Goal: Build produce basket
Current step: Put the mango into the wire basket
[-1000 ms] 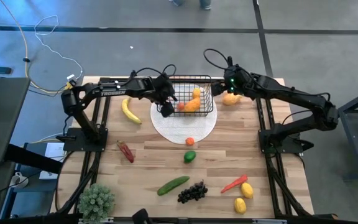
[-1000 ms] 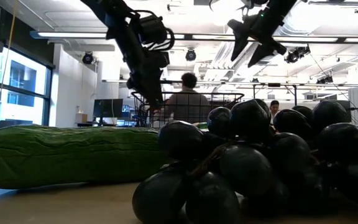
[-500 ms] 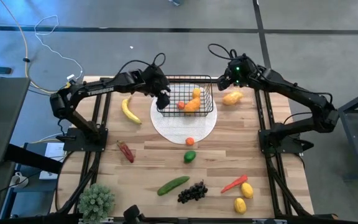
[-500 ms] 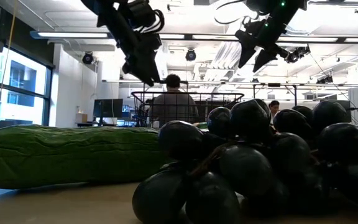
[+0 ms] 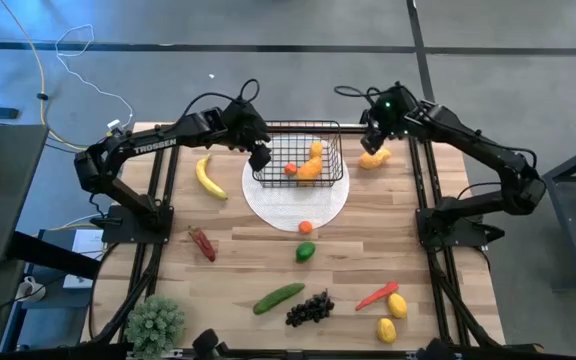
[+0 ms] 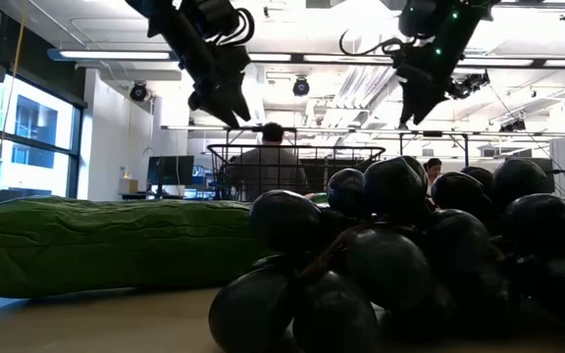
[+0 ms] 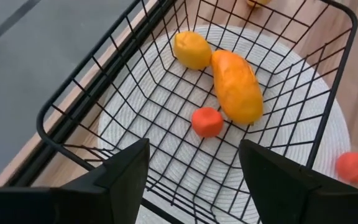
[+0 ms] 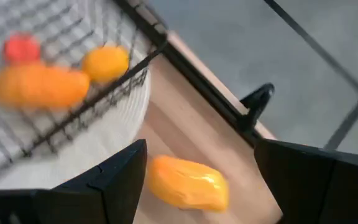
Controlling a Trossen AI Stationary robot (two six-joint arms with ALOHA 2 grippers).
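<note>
The black wire basket point(image 5: 300, 153) stands on a white round plate point(image 5: 298, 208) at the table's far middle. In it lie an orange-yellow mango point(image 7: 237, 93), a lemon point(image 7: 191, 50) and a small orange point(image 7: 207, 121). My left gripper point(image 5: 261, 158) is open and empty, raised above the basket's left wall point(image 7: 86, 93). My right gripper point(image 5: 373, 140) is open and empty above a second mango point(image 5: 372, 158), which lies on the table just right of the basket; in the right wrist view this mango point(image 8: 188, 182) shows between the fingers, below them.
A banana point(image 5: 208, 178) lies left of the plate and a small orange point(image 5: 306, 227) at the plate's near rim. Toward the near edge lie a green fruit point(image 5: 305, 252), chili point(image 5: 202, 243), cucumber point(image 5: 278, 298), grapes point(image 5: 310, 308), carrot point(image 5: 376, 295), two lemons point(image 5: 391, 317) and a potted plant point(image 5: 155, 322).
My left gripper has risen out of the basket and drawn back toward the table's far left; the produce in the basket stays put. My right gripper has gone a little toward the table's right edge, turned to point down, and lowered over the mango beside the basket.
</note>
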